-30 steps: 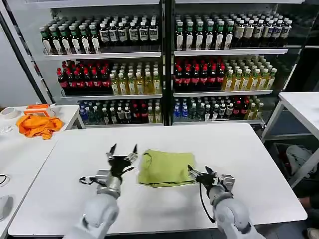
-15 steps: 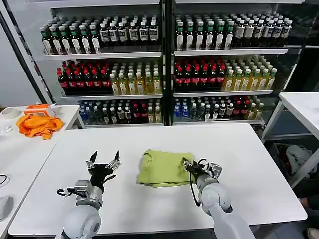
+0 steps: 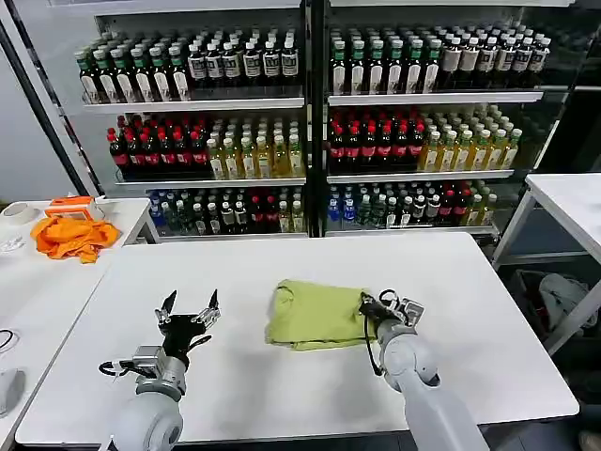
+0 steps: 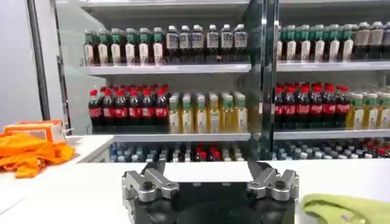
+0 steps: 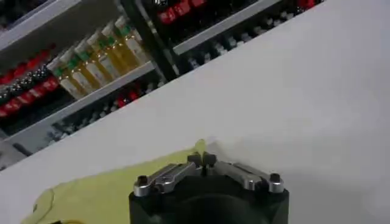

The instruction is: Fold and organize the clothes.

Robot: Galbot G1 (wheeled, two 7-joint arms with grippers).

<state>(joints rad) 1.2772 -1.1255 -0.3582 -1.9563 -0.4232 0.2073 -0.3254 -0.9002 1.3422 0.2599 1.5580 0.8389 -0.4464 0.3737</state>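
On the white surface (image 3: 282,385) our lime T-shirt (image 3: 315,315) lies folded; our right end effector (image 3: 368,303) pinches its edge, our left end effector (image 3: 188,313) waits spread apart nearby, leaving only final tidying.

The main white table (image 3: 282,376) has just one thing lying on it, a folded lime yellow-green T-shirt (image 3: 315,315) sitting roughly mid-table, a bit toward the right. Off to the left there's another white table (image 3: 38,282) with a crumpled orange cloth (image 3: 73,237) on its far corner.
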